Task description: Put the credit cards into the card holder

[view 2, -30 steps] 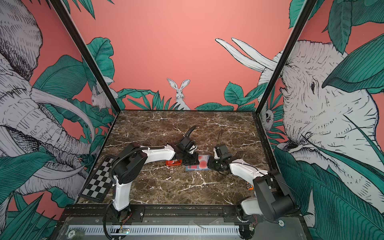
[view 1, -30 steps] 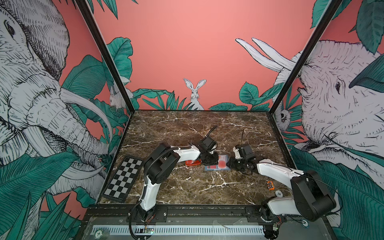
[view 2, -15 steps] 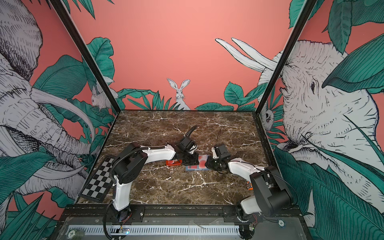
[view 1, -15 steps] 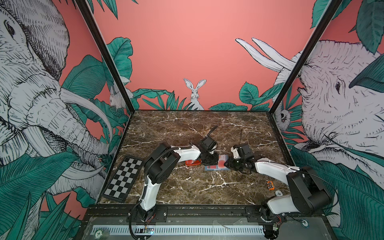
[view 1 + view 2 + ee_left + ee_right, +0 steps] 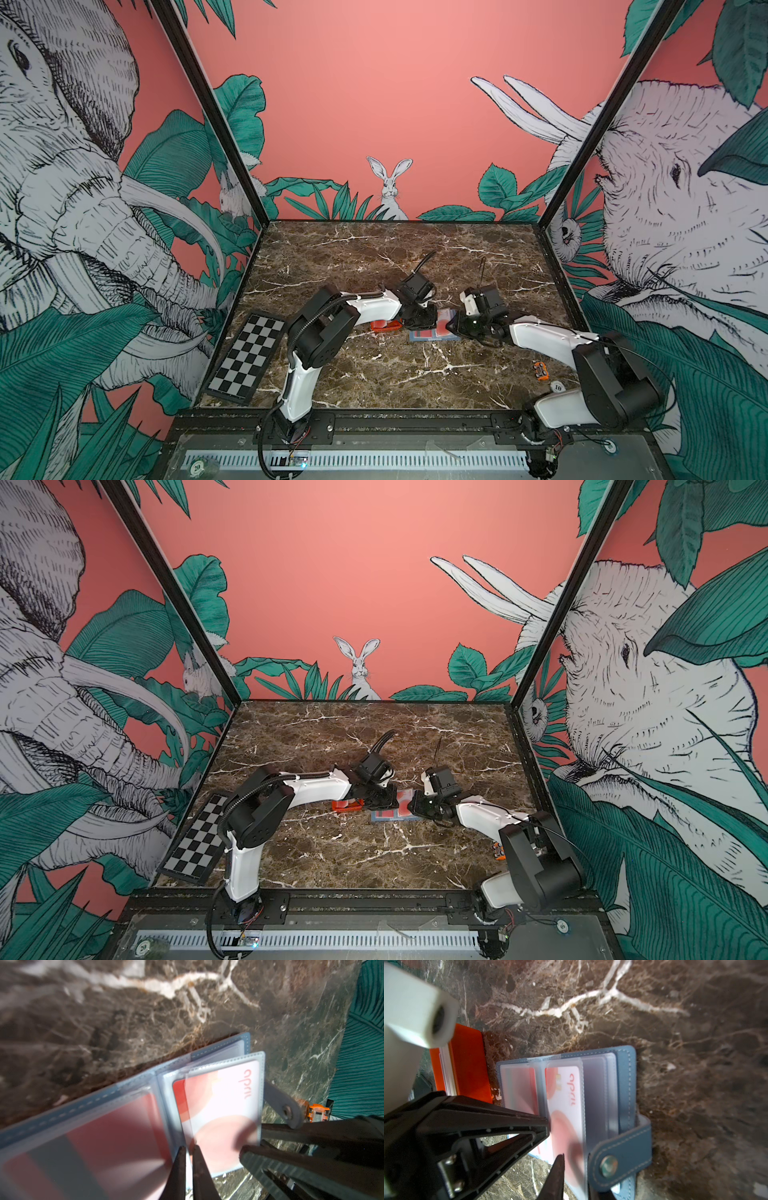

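The slate-blue card holder [image 5: 432, 336] [image 5: 394, 815] lies open mid-table, its snap tab [image 5: 618, 1159] flopped over one edge. A white credit card [image 5: 228, 1095] [image 5: 566, 1093] with a red circle sits almost fully inside a clear sleeve. My left gripper [image 5: 189, 1151] [image 5: 431, 322] is shut on that card's trailing edge. On the sleeve's outer edge, my right gripper [image 5: 575, 1167] [image 5: 252, 1138] [image 5: 456, 327] is partly open, one finger hidden behind the tab. Another red card [image 5: 93, 1147] fills the facing sleeve.
A small orange tray [image 5: 386, 325] [image 5: 467, 1064] holding a stack of white cards [image 5: 446, 1072] stands just left of the holder. A checkerboard panel [image 5: 249, 357] lies at the left edge. A small orange object [image 5: 540, 370] and a white token [image 5: 557, 387] lie at front right.
My right gripper has slid a little left, closer to the card holder. The left gripper has stayed at the holder, barely moving.
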{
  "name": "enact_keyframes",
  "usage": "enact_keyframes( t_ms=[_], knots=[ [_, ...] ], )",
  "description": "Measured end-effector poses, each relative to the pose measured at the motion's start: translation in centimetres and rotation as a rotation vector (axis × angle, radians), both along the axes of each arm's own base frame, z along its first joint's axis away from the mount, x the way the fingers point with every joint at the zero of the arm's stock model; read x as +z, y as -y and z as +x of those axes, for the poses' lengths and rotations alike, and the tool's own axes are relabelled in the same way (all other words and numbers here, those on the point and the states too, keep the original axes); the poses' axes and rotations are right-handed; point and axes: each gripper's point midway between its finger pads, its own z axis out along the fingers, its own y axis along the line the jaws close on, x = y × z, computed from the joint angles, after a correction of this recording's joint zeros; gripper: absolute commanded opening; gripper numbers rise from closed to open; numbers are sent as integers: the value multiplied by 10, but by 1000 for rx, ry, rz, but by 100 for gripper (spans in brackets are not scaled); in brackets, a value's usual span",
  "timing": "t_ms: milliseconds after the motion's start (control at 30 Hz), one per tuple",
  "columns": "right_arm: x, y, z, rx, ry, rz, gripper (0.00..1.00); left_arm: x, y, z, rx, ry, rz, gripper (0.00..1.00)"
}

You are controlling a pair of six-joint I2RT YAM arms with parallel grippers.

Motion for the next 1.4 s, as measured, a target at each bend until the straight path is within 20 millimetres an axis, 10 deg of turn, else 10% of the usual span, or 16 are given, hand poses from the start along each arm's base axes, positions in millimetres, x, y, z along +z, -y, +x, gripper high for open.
enact_keyframes(
  t_ms=[300,633,933,1400],
  knots=[
    [14,-8,8,20,31,-23,21,50,-10,14,26,115,-74,25],
    [54,-37,21,84,126,-37,21,100,-65,31,124,216,-154,28],
    [60,-67,18,143,141,-56,21,97,-101,30,165,234,-146,29],
    [43,-19,15,15,91,-175,29,84,-75,15,87,188,-188,28]
  ],
)
